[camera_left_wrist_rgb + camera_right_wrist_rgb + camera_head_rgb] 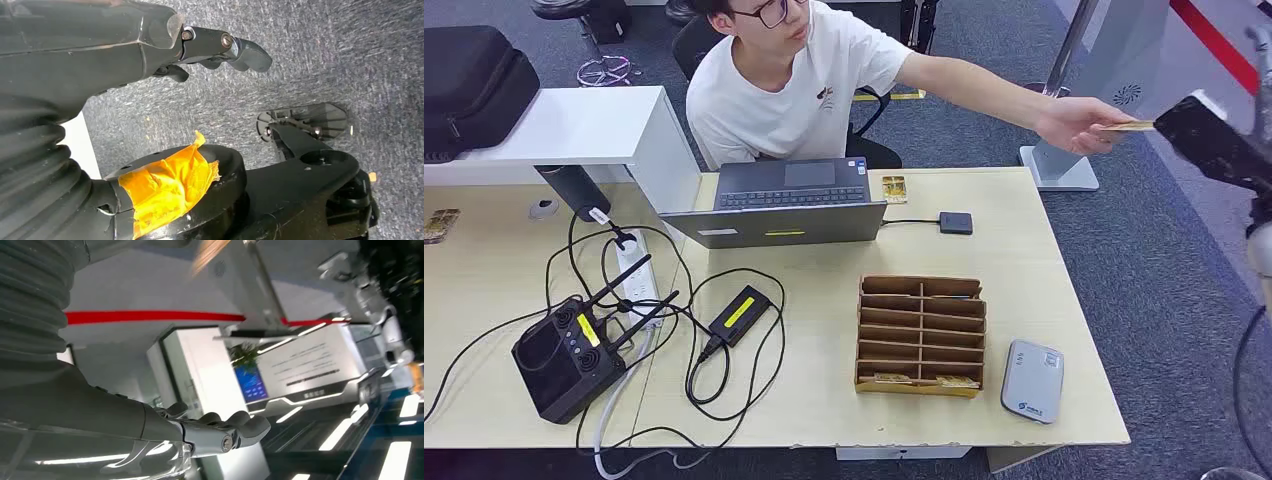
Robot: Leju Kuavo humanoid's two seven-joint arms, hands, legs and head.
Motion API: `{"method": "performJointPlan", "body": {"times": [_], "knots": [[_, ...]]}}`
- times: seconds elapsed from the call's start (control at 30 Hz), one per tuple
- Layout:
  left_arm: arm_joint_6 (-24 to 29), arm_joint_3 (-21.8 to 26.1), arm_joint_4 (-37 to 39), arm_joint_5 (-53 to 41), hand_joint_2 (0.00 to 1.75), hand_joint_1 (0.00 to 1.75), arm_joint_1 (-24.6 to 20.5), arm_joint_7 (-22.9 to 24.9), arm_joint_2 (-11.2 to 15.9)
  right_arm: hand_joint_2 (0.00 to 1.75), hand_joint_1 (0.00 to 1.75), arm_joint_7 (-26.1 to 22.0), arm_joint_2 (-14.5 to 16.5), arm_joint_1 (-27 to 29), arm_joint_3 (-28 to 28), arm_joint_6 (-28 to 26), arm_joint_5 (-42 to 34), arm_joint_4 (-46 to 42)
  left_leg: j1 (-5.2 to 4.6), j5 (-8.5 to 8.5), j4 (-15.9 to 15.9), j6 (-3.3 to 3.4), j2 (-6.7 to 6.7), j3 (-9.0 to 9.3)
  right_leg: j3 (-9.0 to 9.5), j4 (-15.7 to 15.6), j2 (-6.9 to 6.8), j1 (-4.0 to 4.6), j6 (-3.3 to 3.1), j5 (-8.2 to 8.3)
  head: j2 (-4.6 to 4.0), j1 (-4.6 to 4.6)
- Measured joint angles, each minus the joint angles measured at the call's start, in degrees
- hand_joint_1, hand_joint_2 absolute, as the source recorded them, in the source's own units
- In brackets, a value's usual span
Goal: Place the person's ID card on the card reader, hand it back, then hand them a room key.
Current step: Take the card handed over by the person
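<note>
The ID card (1127, 126), at two o'clock off the table, sits pinched in the person's hand (1074, 124), its far end still short of our raised right hand's fingers; we do not grasp it yet. Our left hand (220, 50) hangs released. We judge reading, return and key remain. The card reader (1032, 380) lies near the table's (1044, 260) five-o'clock corner, beside the slotted box (921, 335).
</note>
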Motion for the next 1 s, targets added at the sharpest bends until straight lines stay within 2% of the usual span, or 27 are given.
{"method": "performJointPlan", "body": {"times": [0.13, 0.17, 0.27, 0.3, 0.57, 1.0], "knots": [[-0.14, 0.43, 0.00, -0.04, 1.75, 0.00, -0.01, 0.23, 0.00, 1.75, 0.00, -0.32, 2.83, -0.33, 1.78, -0.44, 0.10, 1.18, 0.01, 0.00, 0.00, -0.01, -0.12, -0.05, 0.00, -0.01, -0.13, 0.01, 0.00, 0.00, 0.00, 0.00], [-0.15, 0.55, 0.00, -0.06, 1.75, 0.00, -0.01, 0.29, 0.00, 1.75, 0.18, -0.40, 3.58, -0.38, 2.20, -0.49, 0.12, 1.48, 0.01, 0.01, 0.00, -0.01, -0.14, -0.06, 0.00, -0.01, -0.15, 0.01, 0.00, 0.00, 0.00, 0.01], [-0.18, 0.69, 0.00, -0.18, 1.75, 0.00, 0.00, 0.33, 0.00, 1.75, 1.49, -0.60, 5.17, -0.40, 3.10, -0.56, 0.01, 2.13, 0.01, 0.00, 0.01, -0.01, -0.15, -0.09, 0.00, -0.03, -0.17, 0.00, 0.00, -0.01, 0.00, 0.01], [-0.27, 0.71, 0.00, -0.21, 1.75, 0.00, 0.01, 0.32, 0.00, 1.75, 1.75, -0.73, 5.52, -0.37, 3.29, -0.61, -0.11, 2.29, 0.00, 0.00, 0.01, -0.01, -0.16, -0.09, 0.00, -0.04, -0.18, 0.00, 0.00, -0.01, 0.00, 0.01], [-4.52, 1.06, 0.00, -0.14, 1.75, 0.00, 0.08, -1.59, 0.21, 1.75, 1.75, -2.21, 6.63, -0.04, 4.04, -0.68, -1.57, 3.23, 0.00, 0.00, 0.03, 0.00, -0.18, -0.11, 0.00, -0.08, -0.20, 0.00, 0.01, 0.00, 0.00, 0.01], [-6.02, 1.09, 0.00, -0.84, 1.75, 0.00, 0.13, -3.04, 0.54, 1.75, 1.75, -3.16, 6.63, 0.91, 3.91, -0.43, -2.61, 3.84, 0.00, 0.00, 0.03, -0.01, -0.19, -0.10, -0.01, -0.09, -0.20, 0.00, 0.01, 0.00, 0.00, 0.01]]}}
